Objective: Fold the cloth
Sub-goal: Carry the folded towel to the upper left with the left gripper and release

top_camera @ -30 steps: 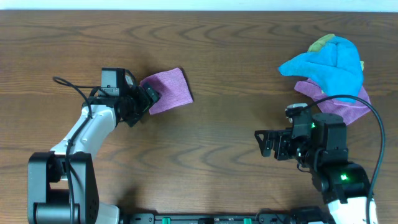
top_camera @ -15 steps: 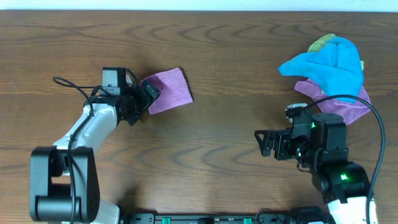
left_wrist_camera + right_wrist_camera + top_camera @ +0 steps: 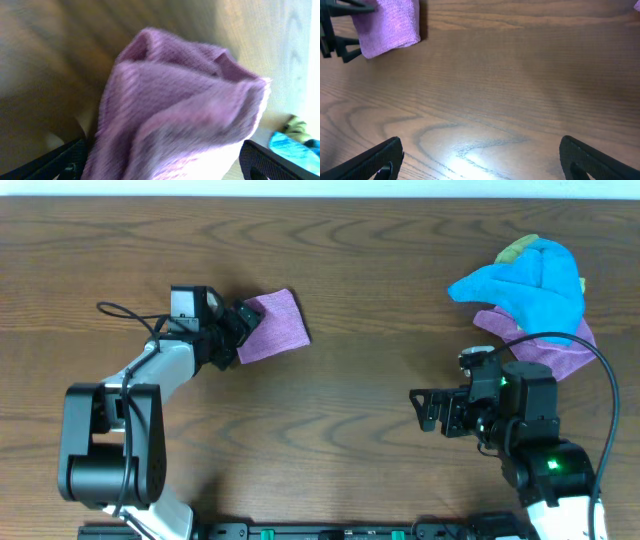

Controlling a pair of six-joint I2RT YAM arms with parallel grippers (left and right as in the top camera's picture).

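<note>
A folded purple cloth (image 3: 275, 326) lies on the wooden table left of centre. My left gripper (image 3: 243, 322) is at the cloth's left edge. In the left wrist view the bunched purple cloth (image 3: 180, 105) fills the space between the two fingers (image 3: 165, 165), which stand wide apart, so the gripper is open around the cloth's edge. My right gripper (image 3: 425, 408) hovers open and empty over bare table at the right (image 3: 480, 160). Its wrist view shows the purple cloth (image 3: 390, 25) far off at the top left.
A pile of cloths sits at the far right: a blue one (image 3: 535, 285) on top, a purple one (image 3: 562, 352) under it, and a green one (image 3: 518, 248) peeking out behind. The table's far edge (image 3: 320, 197) runs along the top.
The left arm has swung a little right and the left gripper has shifted further onto the cloth's left edge. The cloth and the right arm have not moved.
</note>
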